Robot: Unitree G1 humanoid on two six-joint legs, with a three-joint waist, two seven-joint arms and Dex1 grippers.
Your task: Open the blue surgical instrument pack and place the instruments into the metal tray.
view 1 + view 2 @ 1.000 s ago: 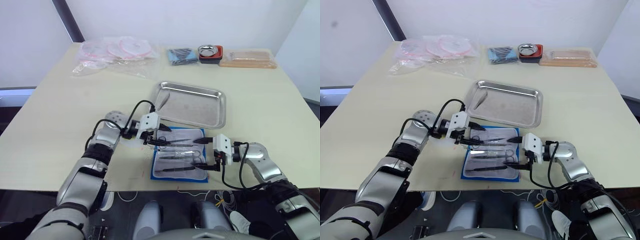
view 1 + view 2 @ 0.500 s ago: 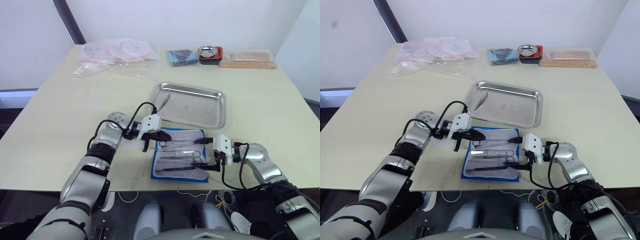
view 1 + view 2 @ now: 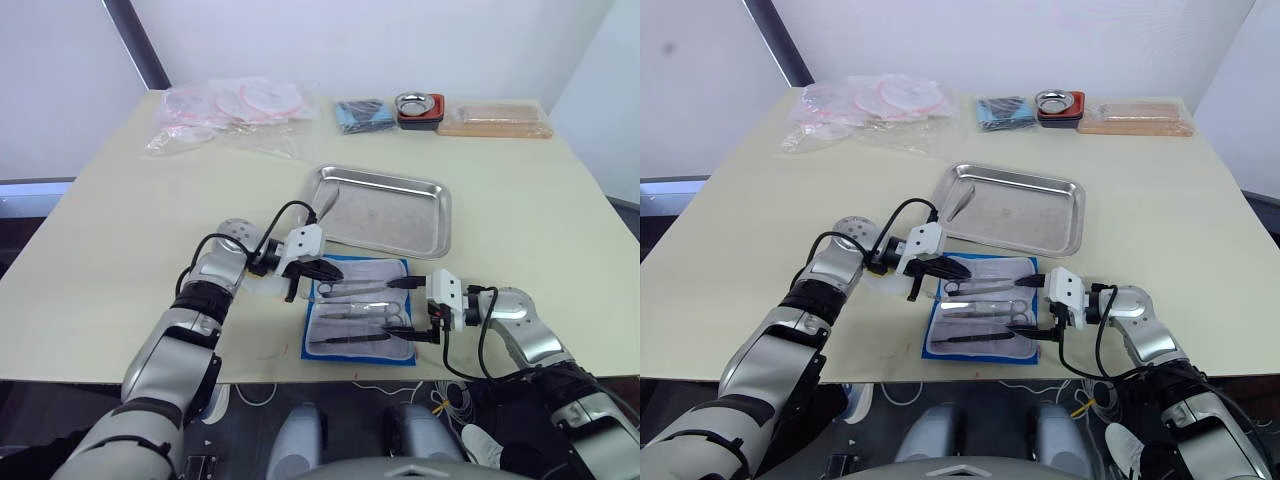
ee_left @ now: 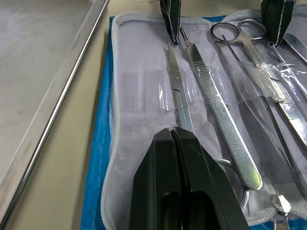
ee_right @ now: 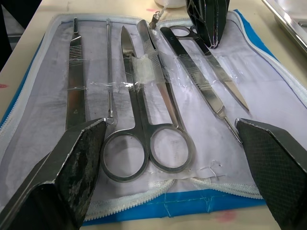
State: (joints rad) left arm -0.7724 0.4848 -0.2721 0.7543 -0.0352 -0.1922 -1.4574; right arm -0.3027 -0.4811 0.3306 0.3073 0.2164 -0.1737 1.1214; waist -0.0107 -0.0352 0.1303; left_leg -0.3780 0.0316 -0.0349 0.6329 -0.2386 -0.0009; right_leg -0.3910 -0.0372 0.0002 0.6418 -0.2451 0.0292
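Head views: a cream table (image 3: 100, 230) against white walls; the open pack (image 3: 360, 310) lies just in front of the tray (image 3: 385, 210). Left wrist: the left gripper (image 4: 184, 143), fingers together, has closed over the tools (image 4: 216, 103) since a second ago. Right wrist: the right gripper (image 5: 172, 158) is spread wide, both fingertips in view.

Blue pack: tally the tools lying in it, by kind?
Scissors: 2
Scalpel handles: 2
Thin probe: 1
Tweezers: 1
Total: 6
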